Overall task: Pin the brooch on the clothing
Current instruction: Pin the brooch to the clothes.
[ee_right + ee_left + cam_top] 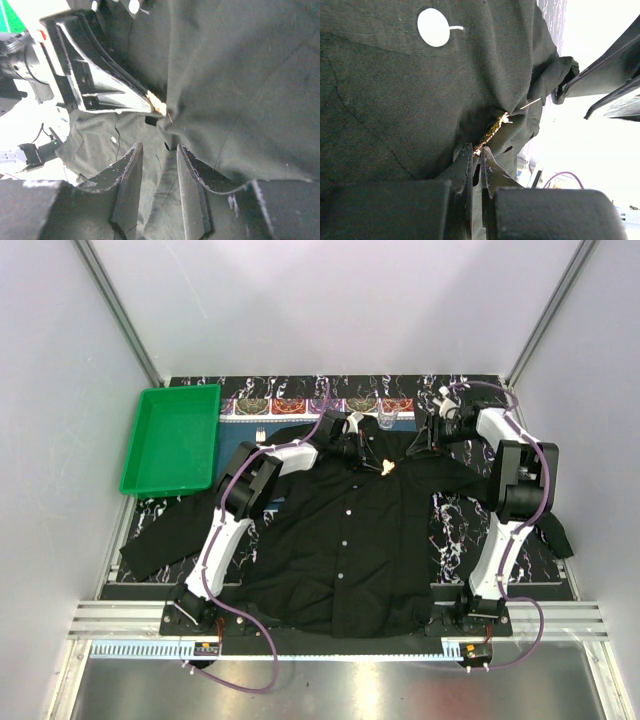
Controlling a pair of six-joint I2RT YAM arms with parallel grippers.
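Left wrist view: the left gripper pinches the brooch against the shirt, so the right gripper, jaws apart, should tauten the cloth beside it.

1. The shirt was black woven cloth, matt, with a fine weave.
2. The brooch looked like gold-coloured metal, grainy and glinting.
3. The button was white, smooth, seemingly plastic.
4. The tray was smooth green plastic.
5. The right gripper was matt black plastic, scuffed pale along its edges.
6. The rail was bare silvery metal.
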